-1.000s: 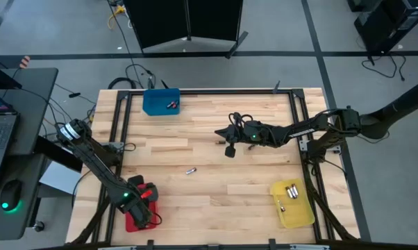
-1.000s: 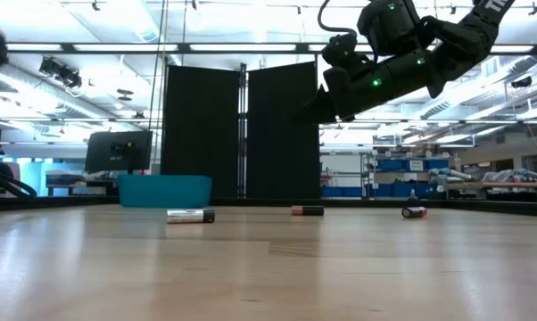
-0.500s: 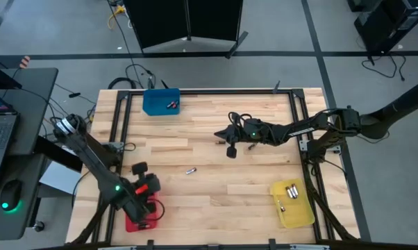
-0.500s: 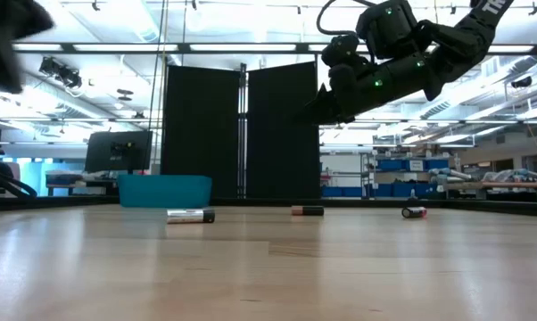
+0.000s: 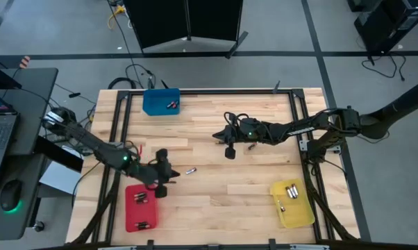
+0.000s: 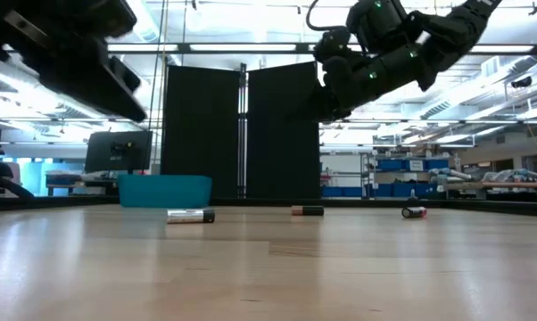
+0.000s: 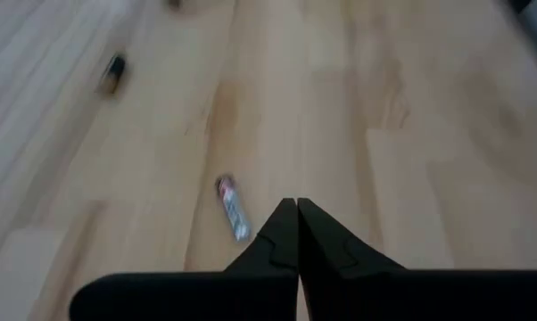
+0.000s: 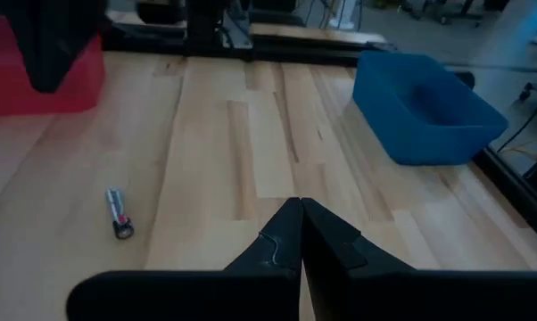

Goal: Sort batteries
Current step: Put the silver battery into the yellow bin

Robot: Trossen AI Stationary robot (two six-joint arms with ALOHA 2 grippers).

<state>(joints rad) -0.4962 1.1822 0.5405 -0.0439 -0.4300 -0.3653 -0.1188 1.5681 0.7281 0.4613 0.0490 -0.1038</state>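
Observation:
One silvery battery (image 5: pixel 190 170) lies on the wood near the table's middle, also in the left wrist view (image 7: pixel 234 207) and the right wrist view (image 8: pixel 119 214). My left gripper (image 5: pixel 171 173) hovers just left of it, shut and holding nothing. Two smaller batteries (image 5: pixel 219 142) (image 5: pixel 251 147) lie farther back on the wood. My right gripper (image 5: pixel 216 135) hangs above them, shut and holding nothing. More batteries rest in the red tray (image 5: pixel 129 215), the blue tray (image 5: pixel 153 104) and the yellow tray (image 5: pixel 299 212).
The red tray sits at the near left, the blue tray at the far left and the yellow tray at the near right. A dark metal frame (image 5: pixel 195 91) runs round the table. Bare wood lies between the trays.
My left gripper has swung from above the red tray toward the table's middle and now stands beside the loose silvery battery. My right gripper has edged slightly toward the table's left. No battery has moved.

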